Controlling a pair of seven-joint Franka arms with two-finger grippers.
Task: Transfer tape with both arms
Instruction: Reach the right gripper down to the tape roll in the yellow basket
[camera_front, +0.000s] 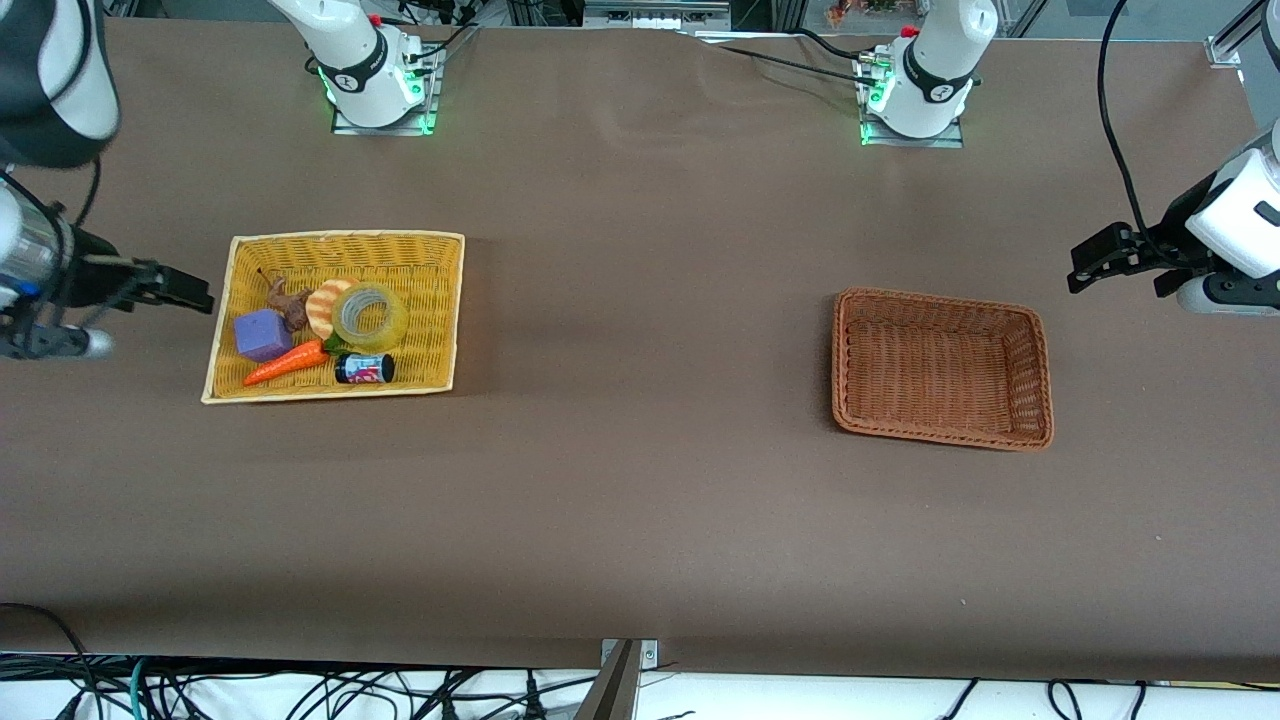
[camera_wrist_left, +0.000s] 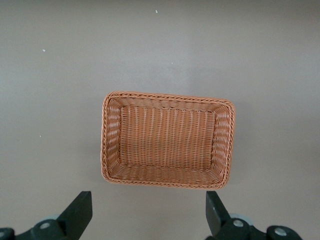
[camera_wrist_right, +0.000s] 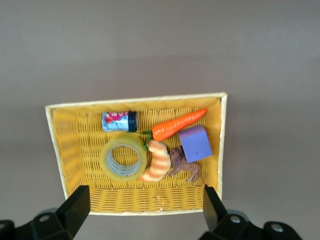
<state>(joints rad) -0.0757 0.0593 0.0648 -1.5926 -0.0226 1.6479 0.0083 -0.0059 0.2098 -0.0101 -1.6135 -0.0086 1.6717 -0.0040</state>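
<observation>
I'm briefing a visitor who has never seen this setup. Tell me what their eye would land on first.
First the yellow basket toward the right arm's end of the table, crowded with the tape, a carrot, a purple block and a small can. Next the brown basket toward the left arm's end, with nothing in it. Both arms wait apart from the baskets: the right gripper and the left gripper, both open.

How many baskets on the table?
2. Yellow basket, holding the tape and toys, toward the right arm's end; empty brown basket toward the left arm's end. None looks hidden.
</observation>
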